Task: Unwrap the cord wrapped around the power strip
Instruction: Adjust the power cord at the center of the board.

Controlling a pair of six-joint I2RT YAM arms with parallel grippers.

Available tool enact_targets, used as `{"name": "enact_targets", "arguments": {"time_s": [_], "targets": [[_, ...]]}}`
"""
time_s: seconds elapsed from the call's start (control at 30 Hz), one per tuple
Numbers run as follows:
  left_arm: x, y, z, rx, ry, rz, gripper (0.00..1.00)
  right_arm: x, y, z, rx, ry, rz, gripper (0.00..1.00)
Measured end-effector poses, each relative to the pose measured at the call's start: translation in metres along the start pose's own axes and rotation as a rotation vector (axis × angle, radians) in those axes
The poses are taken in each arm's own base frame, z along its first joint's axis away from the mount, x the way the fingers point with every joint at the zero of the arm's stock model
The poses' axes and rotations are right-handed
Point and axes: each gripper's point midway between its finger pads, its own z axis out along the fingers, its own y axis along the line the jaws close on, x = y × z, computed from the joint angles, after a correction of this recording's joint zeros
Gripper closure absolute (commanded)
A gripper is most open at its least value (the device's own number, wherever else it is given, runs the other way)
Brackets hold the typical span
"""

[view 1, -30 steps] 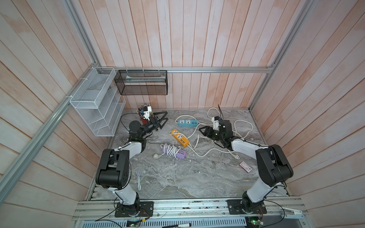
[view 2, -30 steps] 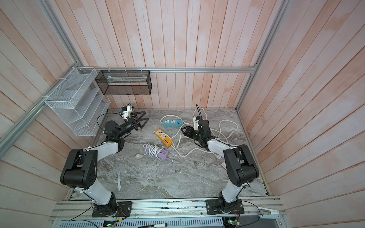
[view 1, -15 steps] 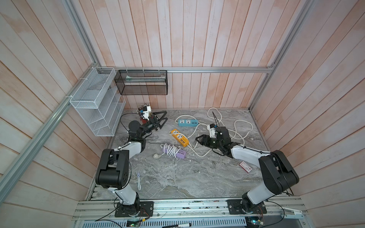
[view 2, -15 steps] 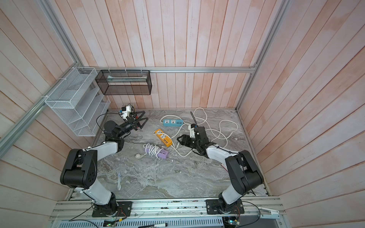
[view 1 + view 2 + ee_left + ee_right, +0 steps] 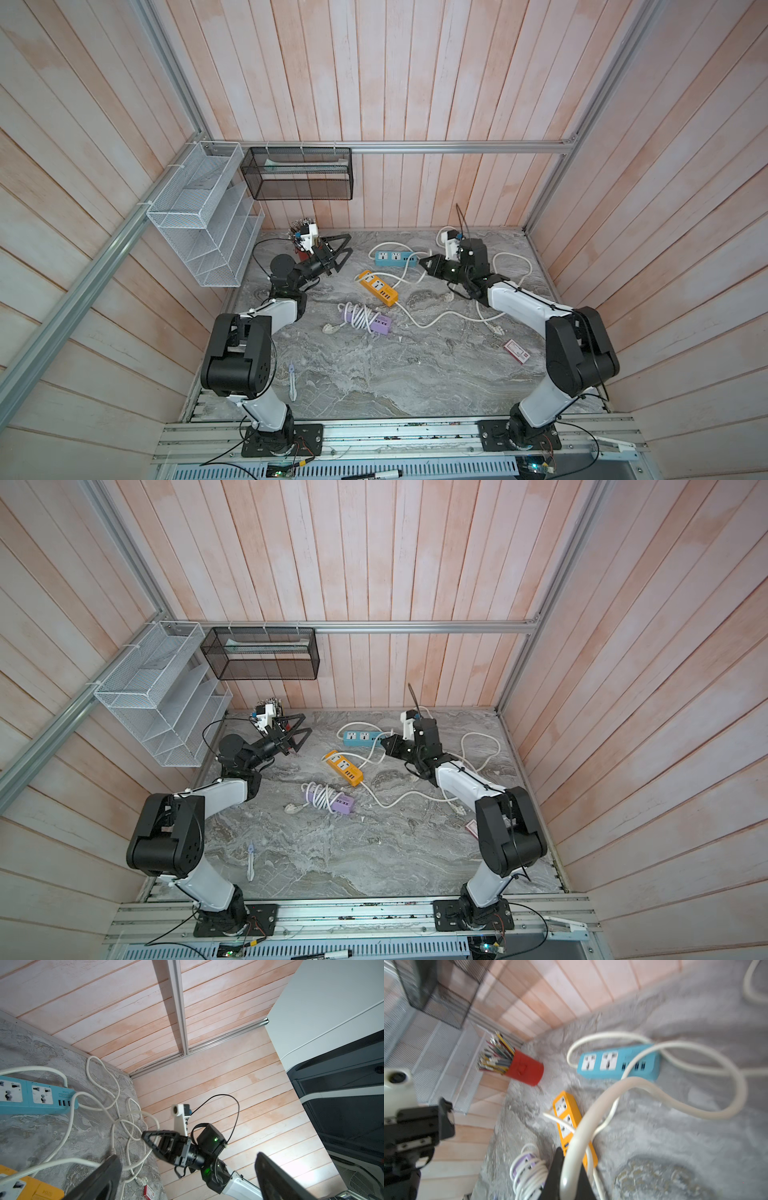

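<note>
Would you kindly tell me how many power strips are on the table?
3: a blue strip at the back, an orange strip in front of it, and a purple strip nearer the middle, its cord wound around it. None appears hidden.

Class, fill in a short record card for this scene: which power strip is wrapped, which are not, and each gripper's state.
wrapped: purple power strip, coiled cord around it
unwrapped: orange power strip, blue power strip
left gripper: open, empty
right gripper: shut on white cord
</note>
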Motion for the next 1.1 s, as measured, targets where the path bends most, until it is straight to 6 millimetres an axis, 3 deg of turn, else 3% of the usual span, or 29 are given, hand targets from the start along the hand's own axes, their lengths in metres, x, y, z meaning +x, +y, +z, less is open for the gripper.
{"name": "enact_targets", "arguments": {"time_s": [0.13,0.27,0.47,0.57,0.67,0.77,0.87,0.97,1.1], "targets": [[0.001,0.0,-0.001,0.003,0.0,0.002,0.0,-0.047,0.015,-0.027,-0.022,-0.107,-0.047,1.0],[0.001,0.0,-0.001,0.004,-0.002,0.002,0.0,-0.043,0.021,-0.043,-0.034,-0.108,-0.048,1.0],[0.0,0.0,-0.001,0.003,-0.005,0.005,0.0,0.002,0.032,-0.077,-0.075,-0.062,0.008,1.0],[0.0,0.004,-0.001,0.008,-0.007,0.006,0.0,0.046,0.04,-0.075,-0.097,0.007,0.027,1.0],[0.0,0.014,0.0,0.002,-0.009,-0.014,0.0,0.108,0.04,-0.062,-0.1,0.128,0.05,1.0],[0.0,0.018,0.0,-0.002,-0.009,-0.028,0.0,0.164,0.023,-0.052,-0.059,0.236,0.091,1.0],[0.0,0.016,0.0,0.001,-0.009,-0.024,0.0,0.195,-0.011,-0.056,0.024,0.266,0.147,1.0],[0.0,0.015,-0.001,0.0,-0.01,-0.02,0.0,0.206,-0.043,-0.063,0.099,0.251,0.195,1.0],[-0.001,0.01,-0.002,0.007,-0.014,-0.01,0.0,0.201,-0.088,-0.079,0.225,0.175,0.251,1.0]]}}
